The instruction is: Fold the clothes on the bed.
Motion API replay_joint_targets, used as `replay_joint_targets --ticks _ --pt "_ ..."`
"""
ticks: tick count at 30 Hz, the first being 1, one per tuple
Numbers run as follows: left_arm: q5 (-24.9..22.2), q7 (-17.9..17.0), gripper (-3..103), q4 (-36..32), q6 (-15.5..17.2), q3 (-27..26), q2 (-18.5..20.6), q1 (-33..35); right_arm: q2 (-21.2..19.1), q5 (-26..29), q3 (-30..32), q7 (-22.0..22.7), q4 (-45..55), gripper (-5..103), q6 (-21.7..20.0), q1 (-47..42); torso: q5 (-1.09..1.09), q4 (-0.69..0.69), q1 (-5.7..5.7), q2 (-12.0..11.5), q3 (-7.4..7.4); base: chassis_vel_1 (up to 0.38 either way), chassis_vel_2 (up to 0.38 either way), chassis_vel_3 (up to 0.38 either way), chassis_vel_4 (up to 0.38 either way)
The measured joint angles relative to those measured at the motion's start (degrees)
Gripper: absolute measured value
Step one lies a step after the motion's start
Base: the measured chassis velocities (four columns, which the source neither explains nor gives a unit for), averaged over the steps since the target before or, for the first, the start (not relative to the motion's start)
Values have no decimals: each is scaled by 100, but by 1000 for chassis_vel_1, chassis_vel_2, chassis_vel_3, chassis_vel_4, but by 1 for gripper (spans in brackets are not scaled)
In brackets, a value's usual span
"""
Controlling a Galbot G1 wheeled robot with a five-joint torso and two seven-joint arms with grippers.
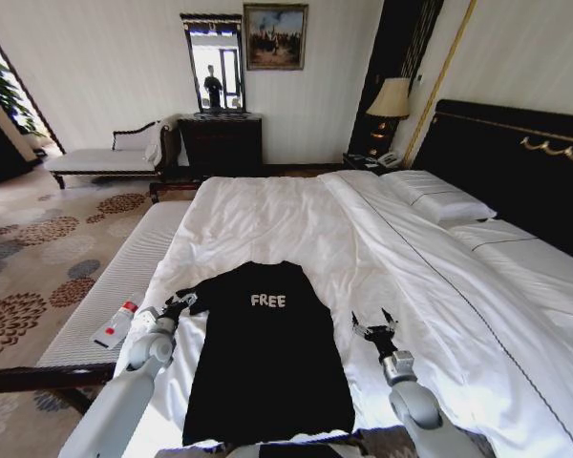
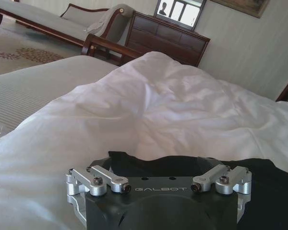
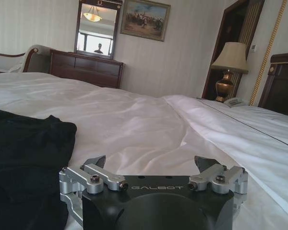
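On the bed [image 1: 296,215], in the head view, the T-shirt [image 1: 265,353] lies flat on the white duvet, "FREE" facing up. The left gripper [image 1: 181,302] sits at the shirt's left sleeve, the right gripper [image 1: 376,326] just beside its right edge, jaws spread. A small bottle [image 1: 116,325] lies on the bench [image 1: 115,286].

From the left wrist, the left gripper [image 2: 158,184] rests at the shirt [image 2: 259,191], its jaws spread.

From the right wrist, the right gripper [image 3: 153,163] has spread jaws over bare duvet, the shirt [image 3: 29,163] alongside.
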Motion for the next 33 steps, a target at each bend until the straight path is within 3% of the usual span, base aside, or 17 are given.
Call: replay_joint_targets --ticks 2,6,21,25,29,30,32,33 --pt "9 -28 100 88 7 -44 -27 1 -52 44 -57 6 -17 100 -10 57 3 4 0 0 0 0 0 0 0" --pt "-45 19 100 272 43 -115 -40 38 -99 87 -29 7 -28 100 -11 60 0 -3 0 0 -1 0 0 0 0" --pt "-33 331 100 784 3 -67 -142 -294 -341 254 -9 39 9 100 -70 101 0 -5 -1 0 -1 0 0 0 0" --pt "-66 363 101 935 -18 -123 -139 -399 -402 298 -114 40 -45 100 -77 188 2 2 0 0 -1 0 0 0 0" --pt "-124 398 99 1129 -24 -97 -154 -545 -421 306 -108 42 -45 100 -81 177 1 -4 -1 0 -1 0 0 0 0" --pt "-122 421 93 1219 -46 -84 -169 -608 -432 317 -102 45 -36 100 -88 174 0 -3 -1 0 -1 0 0 0 0" --pt "-101 453 93 1252 -76 -74 -175 -632 -441 326 -101 48 -27 100 -97 173 0 -3 0 0 -1 0 0 0 0" --pt "-81 480 88 1261 -94 -66 -176 -641 -447 330 -101 51 -19 100 -104 174 1 -1 0 0 -1 0 0 0 0"
